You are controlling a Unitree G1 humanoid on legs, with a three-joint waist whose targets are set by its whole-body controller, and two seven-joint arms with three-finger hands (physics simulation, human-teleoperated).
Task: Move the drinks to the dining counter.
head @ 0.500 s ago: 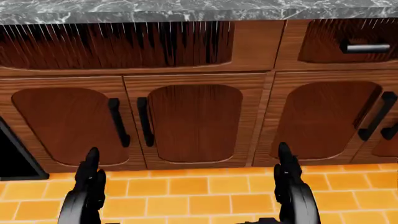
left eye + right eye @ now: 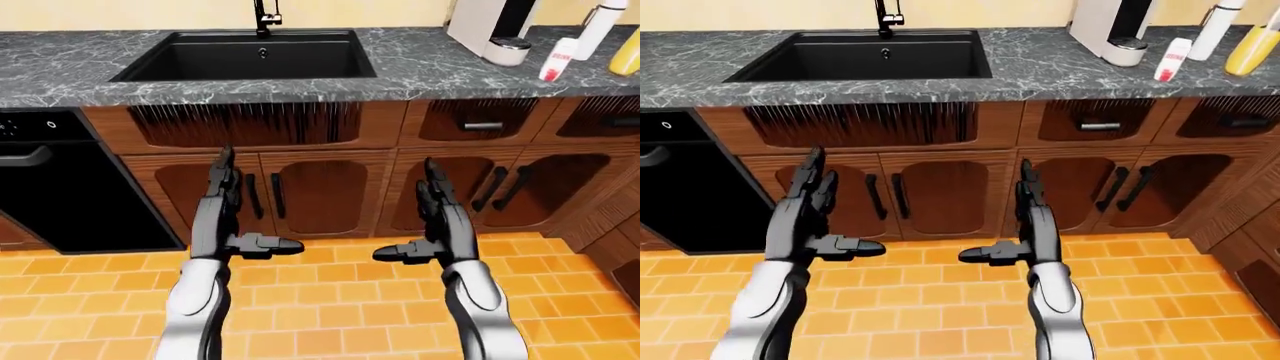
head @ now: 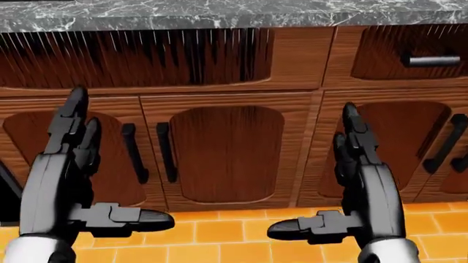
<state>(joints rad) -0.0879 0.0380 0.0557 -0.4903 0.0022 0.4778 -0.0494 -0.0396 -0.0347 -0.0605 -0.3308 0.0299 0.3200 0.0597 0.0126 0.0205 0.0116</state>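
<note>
I hold my left hand (image 2: 222,217) and right hand (image 2: 437,225) empty, fingers spread apart. The yellow bottle (image 2: 1252,46) and white bottle (image 2: 1217,28) stand far right on the counter (image 2: 90,71), well apart from both.

Grey marbled table (image 2: 420,71), black sink (image 2: 250,54), brown woodgrain cabinets (image 2: 320,191), orange tiled floor (image 2: 320,300), yellow bottle (image 2: 1250,49)

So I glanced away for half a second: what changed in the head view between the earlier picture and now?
Both hands rose in the head view: the left hand and right hand, earlier low over the floor tiles, now stand in front of the cabinet doors, fingers up, thumbs pointing inward. Neither took hold of anything. The cabinet doors and countertop edge barely shifted.
</note>
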